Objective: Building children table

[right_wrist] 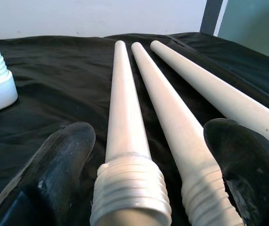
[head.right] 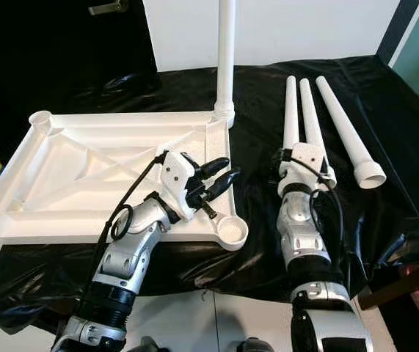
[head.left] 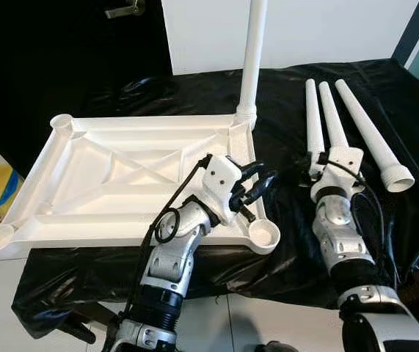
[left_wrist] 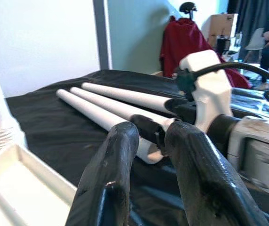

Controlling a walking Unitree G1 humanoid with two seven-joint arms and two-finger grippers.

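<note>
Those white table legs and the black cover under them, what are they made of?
The table legs look like moulded plastic: matte, uniform white, with threaded ends. The black cover seems thin plastic sheeting or glossy fabric, since it wrinkles and shines; which one is unclear.

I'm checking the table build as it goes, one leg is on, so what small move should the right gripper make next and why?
Probably shut the right gripper on a loose leg. Its open fingers already straddle the threaded ends of two legs on the black cloth, and the tabletop has three empty corner sockets.
</note>
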